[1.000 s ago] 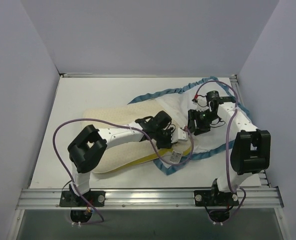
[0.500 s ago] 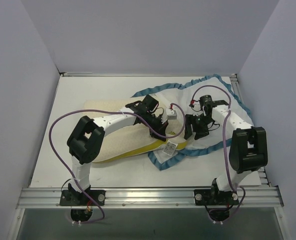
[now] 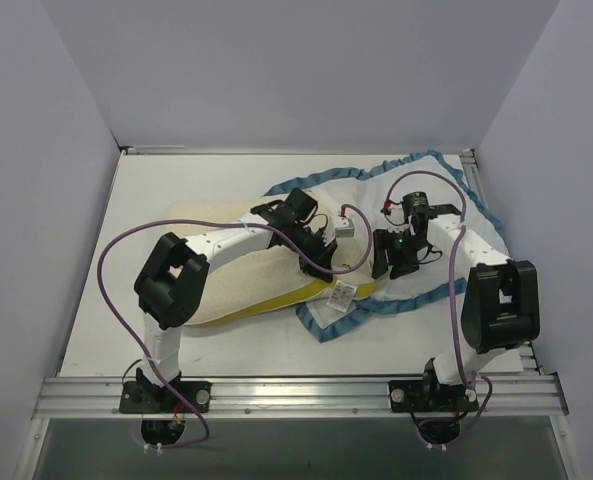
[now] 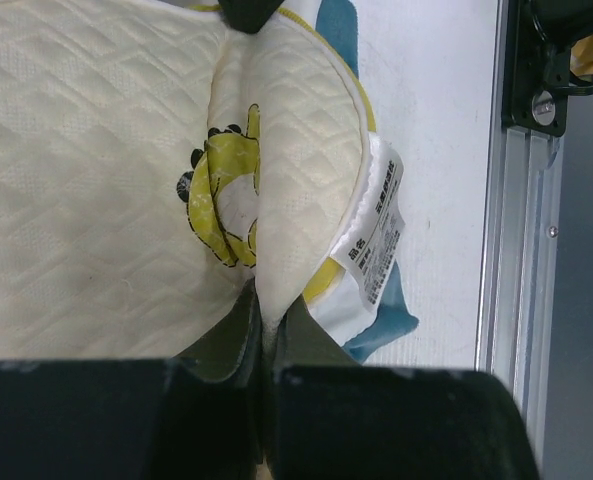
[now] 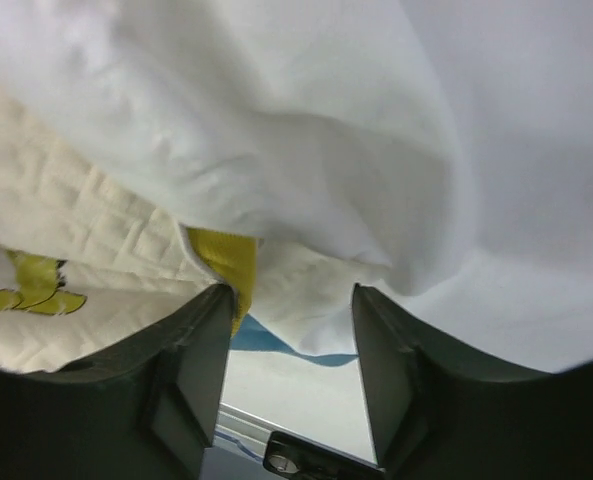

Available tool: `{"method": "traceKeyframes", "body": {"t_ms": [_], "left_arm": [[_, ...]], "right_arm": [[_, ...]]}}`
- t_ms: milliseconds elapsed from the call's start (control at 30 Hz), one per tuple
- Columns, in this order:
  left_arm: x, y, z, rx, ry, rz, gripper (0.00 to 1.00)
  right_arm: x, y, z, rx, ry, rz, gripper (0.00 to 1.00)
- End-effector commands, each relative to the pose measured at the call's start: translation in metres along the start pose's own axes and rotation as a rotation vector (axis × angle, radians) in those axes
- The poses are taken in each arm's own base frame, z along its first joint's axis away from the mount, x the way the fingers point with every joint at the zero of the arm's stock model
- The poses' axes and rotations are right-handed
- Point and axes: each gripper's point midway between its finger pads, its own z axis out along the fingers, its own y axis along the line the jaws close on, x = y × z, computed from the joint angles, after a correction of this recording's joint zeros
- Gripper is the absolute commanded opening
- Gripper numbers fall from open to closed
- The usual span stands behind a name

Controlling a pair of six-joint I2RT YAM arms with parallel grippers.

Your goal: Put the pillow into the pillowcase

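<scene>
Diffuse overhead light; the arms (image 3: 236, 240) throw only faint, soft shadows on the white counter (image 3: 156, 180). The top view is sharp throughout. In the wrist views the left end effector (image 4: 264, 320) and right end effector (image 5: 288, 345) appear dark and blurred; the pillow (image 4: 96, 180) quilting is crisp, the pillowcase (image 5: 396, 130) folds softly shaded.

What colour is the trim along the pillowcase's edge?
Teal; the trim shows best in the top external view.
</scene>
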Motion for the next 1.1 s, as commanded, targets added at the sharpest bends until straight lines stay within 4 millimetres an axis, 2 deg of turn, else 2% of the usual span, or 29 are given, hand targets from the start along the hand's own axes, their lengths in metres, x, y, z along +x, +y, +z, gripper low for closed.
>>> {"method": "traceKeyframes", "body": {"t_ms": [0, 133, 200, 333, 400, 500, 700, 767, 867, 1033, 1067], "left_arm": [[-0.021, -0.008, -0.016, 0.039, -0.042, -0.007, 0.00], [-0.021, -0.008, -0.017, 0.039, -0.037, -0.003, 0.00], [-0.021, -0.007, -0.017, 0.037, -0.037, -0.002, 0.00], [-0.022, -0.006, -0.018, 0.036, -0.032, -0.002, 0.00], [-0.023, -0.005, -0.020, 0.030, -0.033, 0.005, 0.00], [-0.020, -0.002, -0.022, 0.026, -0.026, 0.001, 0.00], [-0.017, 0.000, -0.021, 0.022, -0.017, -0.002, 0.00], [-0.016, 0.000, -0.022, 0.023, -0.016, -0.006, 0.00], [-0.016, -0.001, -0.021, 0.027, -0.017, -0.005, 0.00], [-0.016, 0.000, -0.020, 0.027, -0.017, -0.009, 0.00], [-0.016, 0.000, -0.020, 0.027, -0.016, -0.010, 0.00]], "right_arm": [[0.009, -0.018, -0.013, 0.038, -0.003, -0.018, 0.47], [0.005, -0.023, -0.008, 0.048, 0.013, 0.020, 0.43], [0.004, -0.019, -0.003, 0.060, 0.032, 0.012, 0.43], [0.002, -0.029, 0.012, 0.130, 0.066, 0.036, 0.44], [0.000, -0.032, 0.012, 0.135, 0.063, 0.044, 0.44], [-0.004, -0.026, 0.003, 0.096, 0.034, 0.034, 0.44], [-0.014, -0.002, -0.051, -0.087, -0.087, 0.035, 0.45], [-0.012, 0.002, -0.058, -0.113, -0.098, 0.045, 0.45], [-0.003, 0.002, -0.055, -0.113, -0.078, 0.052, 0.45], [0.008, -0.007, -0.025, -0.053, 0.003, 0.073, 0.43], [0.002, -0.010, -0.019, -0.040, -0.014, 0.060, 0.43]]}}
